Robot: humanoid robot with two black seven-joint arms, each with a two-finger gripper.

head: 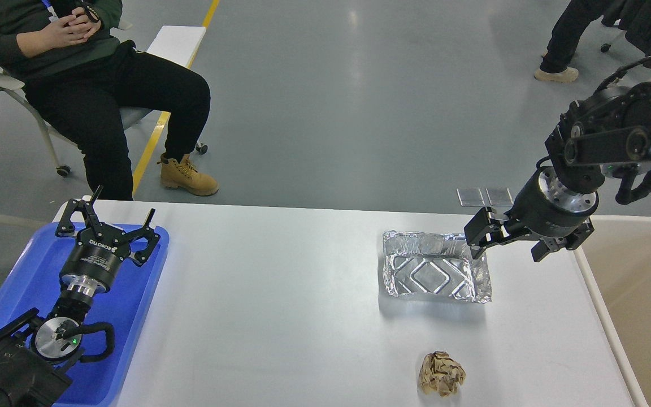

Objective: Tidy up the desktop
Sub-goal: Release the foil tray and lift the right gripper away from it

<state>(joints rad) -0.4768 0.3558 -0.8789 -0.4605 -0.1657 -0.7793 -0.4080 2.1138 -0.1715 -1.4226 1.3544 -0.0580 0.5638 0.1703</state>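
Observation:
The white desktop [280, 294] carries a shiny foil tray [433, 274], empty and upright, at the right of middle. A crumpled brown paper ball [442, 373] lies near the front edge. My right gripper [507, 243] is open and hovers at the foil tray's far right corner. Its left finger [475, 233] is well above the tray's rim and the other finger is outside the tray to the right. My left gripper [116, 217] is open and empty above the blue tray [26, 282].
A beige bin [636, 294] with a cream rim stands against the desktop's right edge. A seated person [88, 68] is beyond the far left corner. Another person's legs [563, 39] are at the far right.

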